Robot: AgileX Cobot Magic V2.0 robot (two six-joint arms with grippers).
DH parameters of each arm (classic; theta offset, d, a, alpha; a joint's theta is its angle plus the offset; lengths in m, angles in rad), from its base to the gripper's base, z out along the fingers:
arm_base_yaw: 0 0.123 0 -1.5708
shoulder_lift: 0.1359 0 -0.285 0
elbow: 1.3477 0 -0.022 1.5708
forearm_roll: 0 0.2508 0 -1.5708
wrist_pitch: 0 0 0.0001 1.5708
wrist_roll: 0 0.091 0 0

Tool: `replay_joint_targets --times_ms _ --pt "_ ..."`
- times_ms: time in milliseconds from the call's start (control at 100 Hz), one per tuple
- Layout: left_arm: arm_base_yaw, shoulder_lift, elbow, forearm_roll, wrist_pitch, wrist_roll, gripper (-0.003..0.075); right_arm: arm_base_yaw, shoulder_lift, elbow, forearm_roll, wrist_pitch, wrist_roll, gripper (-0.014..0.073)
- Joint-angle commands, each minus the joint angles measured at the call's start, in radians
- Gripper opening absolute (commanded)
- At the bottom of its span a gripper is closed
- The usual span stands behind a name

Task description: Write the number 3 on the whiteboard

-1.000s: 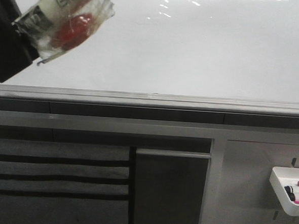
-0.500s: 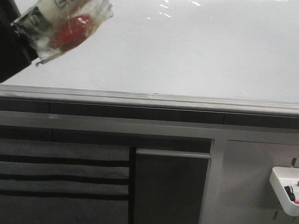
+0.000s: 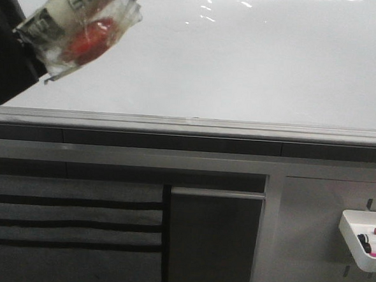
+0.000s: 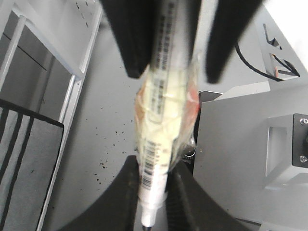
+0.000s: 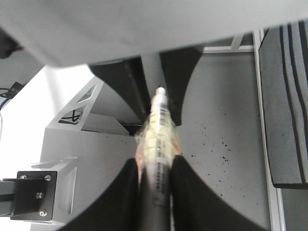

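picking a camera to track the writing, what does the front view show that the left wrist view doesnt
Only the front view shows the whiteboard, bare of any number 3, and a white tray of markers lower right. Only the left wrist view shows the speckled floor. Both show at least part of the left gripper, jaws shut on the marker. Both show that tape-wrapped marker.

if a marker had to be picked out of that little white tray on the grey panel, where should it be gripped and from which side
Probably by the capped ends that show above the rim of the white tray, coming from above and the front. The markers lie low inside, their barrels walled in by the tray and the perforated grey panel behind. They look packed close, so a narrow pinch on one end seems safest. Their exact lie is too small to tell.
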Motion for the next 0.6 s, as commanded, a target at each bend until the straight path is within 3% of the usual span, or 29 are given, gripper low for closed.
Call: replay_joint_targets --times_ms 0,90,280,350,520,590 --pt "-0.010 -0.020 -0.033 -0.036 -0.027 -0.004 -0.0018 0.002 -0.027 -0.034 0.034 -0.005 -0.011 -0.0002" --pt "-0.010 -0.020 -0.033 -0.036 -0.031 -0.004 -0.0018 0.002 -0.027 -0.034 0.034 -0.005 -0.011 -0.0057" --pt "-0.008 -0.020 -0.033 -0.036 -0.045 -0.004 0.0005 0.002 -0.027 -0.034 0.034 -0.005 -0.011 -0.0064" --pt "-0.008 -0.020 -0.033 -0.026 -0.054 -0.004 0.0087 0.002 -0.027 -0.034 0.033 -0.005 -0.011 -0.0064" --pt "-0.008 -0.022 -0.054 -0.012 -0.106 -0.022 0.0388 0.002 -0.048 -0.034 -0.008 -0.052 0.013 -0.0064" --pt "-0.004 -0.042 -0.068 -0.008 -0.127 -0.044 0.0451 -0.001 -0.070 -0.034 -0.078 -0.089 0.092 -0.0064"
